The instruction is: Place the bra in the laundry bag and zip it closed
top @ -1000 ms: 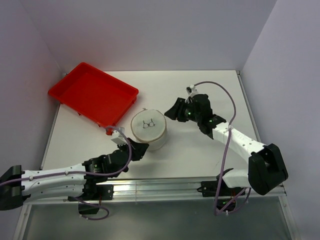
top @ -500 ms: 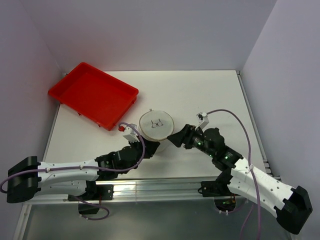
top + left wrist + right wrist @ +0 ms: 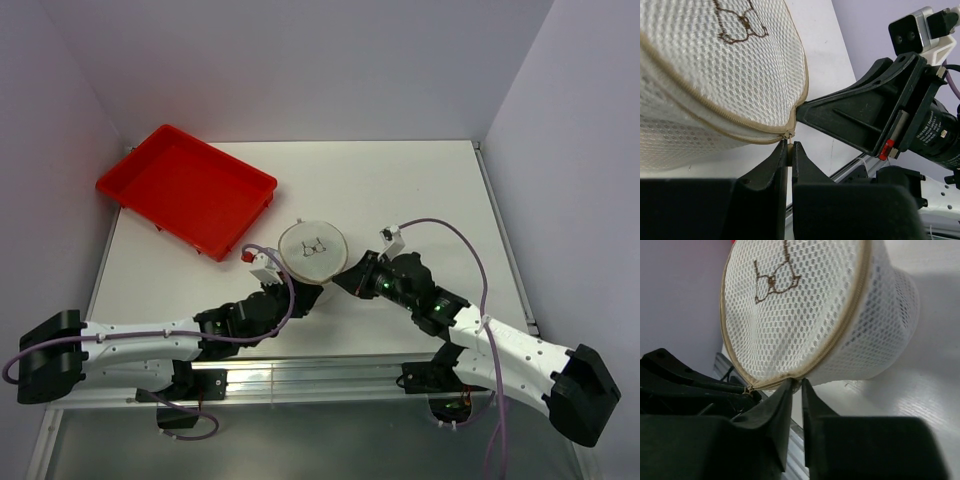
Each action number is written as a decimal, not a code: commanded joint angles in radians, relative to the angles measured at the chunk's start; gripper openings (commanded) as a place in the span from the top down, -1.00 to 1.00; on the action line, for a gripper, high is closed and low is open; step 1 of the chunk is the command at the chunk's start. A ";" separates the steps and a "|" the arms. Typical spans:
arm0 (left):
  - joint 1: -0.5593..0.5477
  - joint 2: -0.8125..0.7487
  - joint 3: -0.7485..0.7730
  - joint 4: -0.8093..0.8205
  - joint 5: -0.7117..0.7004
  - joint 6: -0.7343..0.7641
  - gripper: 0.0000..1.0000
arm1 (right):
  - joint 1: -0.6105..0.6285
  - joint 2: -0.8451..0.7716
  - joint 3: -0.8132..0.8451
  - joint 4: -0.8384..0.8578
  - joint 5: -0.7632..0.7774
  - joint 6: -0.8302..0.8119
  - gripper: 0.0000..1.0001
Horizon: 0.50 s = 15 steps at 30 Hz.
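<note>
Now the right claw (image 3: 797,385) swings in to the bag (image 3: 790,305) zip (image 3: 842,332), near-shut, hold unclear; the left claw (image 3: 789,146) pinches the zip's end, so zipping looks underway.

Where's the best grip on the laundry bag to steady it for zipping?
Probably pinch the rim seam of the laundry bag right beside the zip pull, coming in low from the near side. The mesh drum is soft and round; the tilted bag's seam is a thin edge turned that way.

White-shelled left arm (image 3: 130,342) and right arm (image 3: 515,350) with black joints (image 3: 575,388); lilac cables (image 3: 432,220); matte black left tool (image 3: 789,150) and right tool (image 3: 796,389)
</note>
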 commanded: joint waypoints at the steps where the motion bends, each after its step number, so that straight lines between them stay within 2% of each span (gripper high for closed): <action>1: -0.005 -0.035 0.023 0.015 0.000 0.024 1.00 | -0.009 0.010 0.067 0.017 0.065 -0.027 0.75; 2: -0.005 -0.044 0.018 0.003 -0.004 0.025 1.00 | -0.013 0.013 0.074 0.009 0.080 -0.051 0.91; 3: -0.005 -0.052 0.015 -0.026 -0.006 0.027 1.00 | -0.027 0.021 0.080 -0.014 0.089 -0.061 0.99; 5: -0.005 -0.085 0.002 -0.065 -0.024 0.019 1.00 | -0.055 0.024 0.091 -0.028 0.088 -0.096 1.00; 10: -0.005 -0.190 -0.038 -0.197 -0.087 -0.004 1.00 | -0.248 0.055 0.109 -0.028 -0.001 -0.176 1.00; 15: -0.005 -0.286 -0.058 -0.281 -0.124 -0.019 1.00 | -0.340 0.166 0.191 -0.014 -0.044 -0.240 1.00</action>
